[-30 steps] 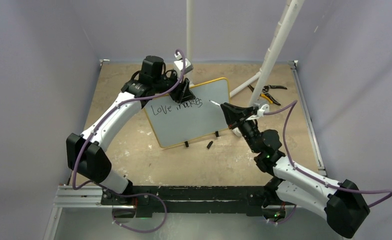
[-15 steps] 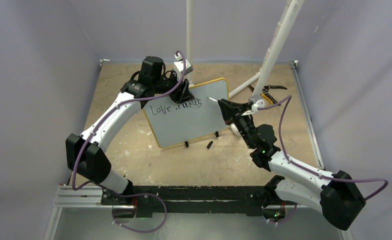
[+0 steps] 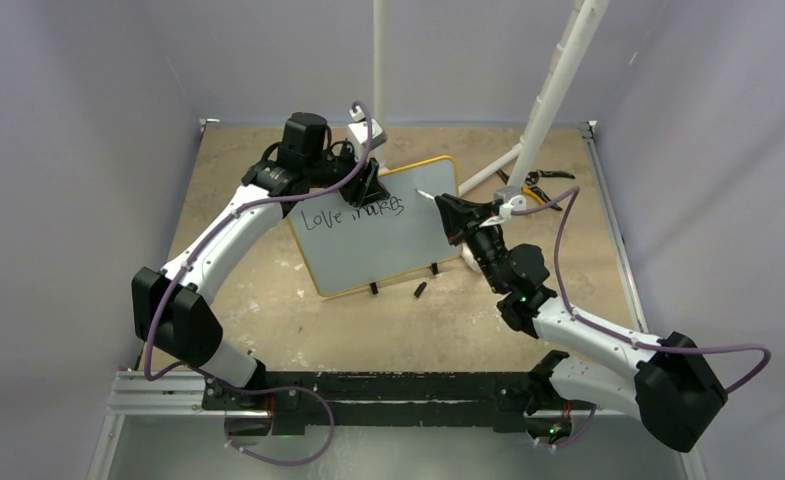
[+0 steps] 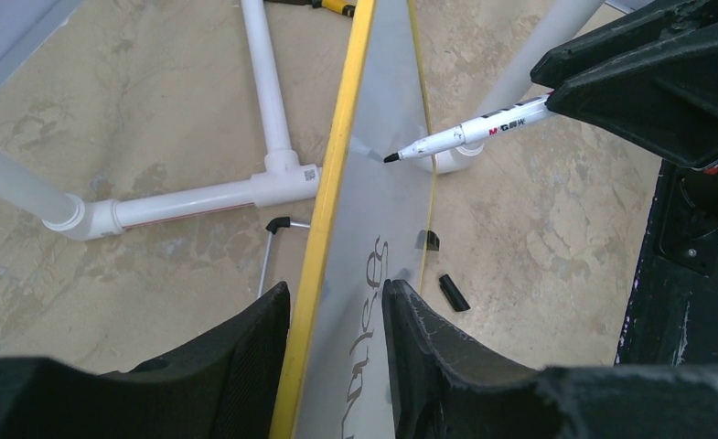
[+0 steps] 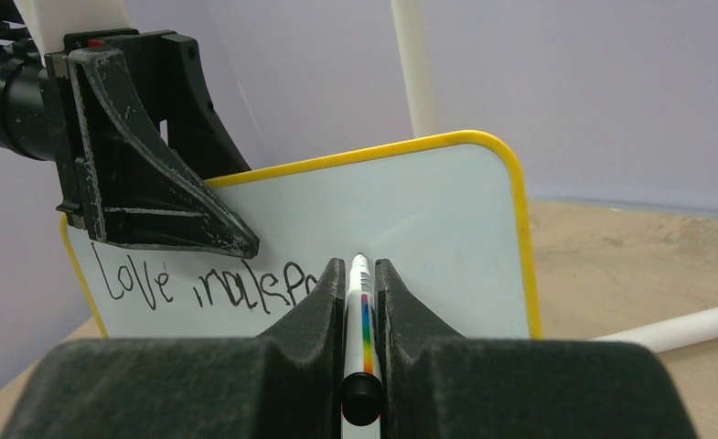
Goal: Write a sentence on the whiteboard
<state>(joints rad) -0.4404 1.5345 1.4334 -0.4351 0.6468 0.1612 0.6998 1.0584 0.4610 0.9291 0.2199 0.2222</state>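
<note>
Surface point(image 3: 298, 320): tan, worn.
Whiteboard point(image 3: 388, 245): yellow-framed, upright on black feet mid-surface; handwritten "Love", then a word like "makes".
Left pincer point(image 4: 335, 291): clamped over the whiteboard's top edge.
Right pincer point(image 5: 357, 267): closed on marker.
Marker point(image 4: 469, 133): white, red lettering unreadable; tip near the board face, contact unclear.

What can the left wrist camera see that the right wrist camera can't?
Only the left wrist view shows a small black piece lying on the table in front of the whiteboard. Only the right wrist view shows the board's face straight on, so the word "love" is readable, plus the rainbow stripe on the marker. Both show the whiteboard, its writing, the marker held in the right gripper, and the left gripper pinching the board's edge.
</note>
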